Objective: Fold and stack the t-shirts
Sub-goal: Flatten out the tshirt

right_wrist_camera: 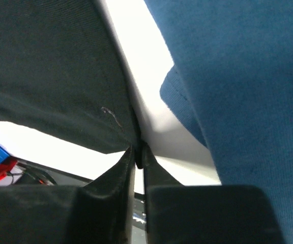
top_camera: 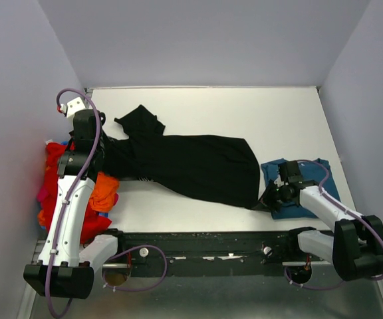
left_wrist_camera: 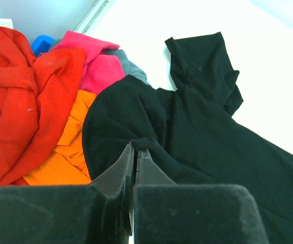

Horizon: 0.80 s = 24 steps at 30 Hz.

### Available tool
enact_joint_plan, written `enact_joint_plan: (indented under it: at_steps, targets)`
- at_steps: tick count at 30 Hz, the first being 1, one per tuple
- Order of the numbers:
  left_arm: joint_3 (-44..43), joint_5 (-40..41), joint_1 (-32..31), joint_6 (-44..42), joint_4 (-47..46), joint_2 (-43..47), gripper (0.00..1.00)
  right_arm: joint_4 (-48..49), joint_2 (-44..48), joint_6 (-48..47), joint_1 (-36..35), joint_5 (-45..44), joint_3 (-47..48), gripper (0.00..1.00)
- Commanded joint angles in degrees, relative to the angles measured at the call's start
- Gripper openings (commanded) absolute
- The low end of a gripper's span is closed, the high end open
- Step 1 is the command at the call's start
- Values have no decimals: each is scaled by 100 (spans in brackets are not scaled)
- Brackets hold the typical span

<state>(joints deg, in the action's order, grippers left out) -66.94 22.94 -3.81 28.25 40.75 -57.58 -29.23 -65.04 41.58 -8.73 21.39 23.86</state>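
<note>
The black t-shirt (top_camera: pixel 191 166) lies spread across mid bench (top_camera: pixel 245 113), w/ left pincer (left_wrist_camera: pixel 135 152) clamped shut on its cloth nr the left edge & right pincer (right_wrist_camera: pixel 139 152) pinched on its hem nr the right edge, just beside the teal-blue t-shirt (right_wrist_camera: pixel 248 76). The red t-shirt (left_wrist_camera: pixel 19 91), orange t-shirt (left_wrist_camera: pixel 65 157) & pink t-shirt (left_wrist_camera: pixel 95 61) sit heaped at left edge.

The black t-shirt (top_camera: pixel 191 166) lies stretched lengthwise across the middle of the worktop (top_camera: pixel 245 113), rumpled, with one sleeve pointing toward the far edge at its left end. The teal-blue t-shirt (top_camera: pixel 314 174) lies folded flat at its right end. The red t-shirt (left_wrist_camera: pixel 19 101), orange t-shirt (left_wrist_camera: pixel 67 147), pink t-shirt (left_wrist_camera: pixel 98 63) and grey t-shirt (left_wrist_camera: pixel 131 68) sit crumpled in a heap at the left, touching the black one.
</note>
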Motion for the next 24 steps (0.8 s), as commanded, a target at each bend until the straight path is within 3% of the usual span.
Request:
enact_joint_plan:
  at_steps: [1,10,16,20,24]
  targets:
    - [84,-9,30,-100,-129,45,0,-12,-168,52,-76,-319,31,1]
    - [111,-395,30,294,-261,-323,0,-293,-299,-36,-76,-372,1611,1]
    - [-801,-9,30,918,-182,-1122,0,-276,-922,139,-67,-197,3377,1]
    - [-2433,-26,30,1016,335,-2158,0,-521,-1721,70,-32,5,5194,1]
    - [-4665,18,30,858,934,-3047,0,-1232,-2583,-45,82,295,7382,1]
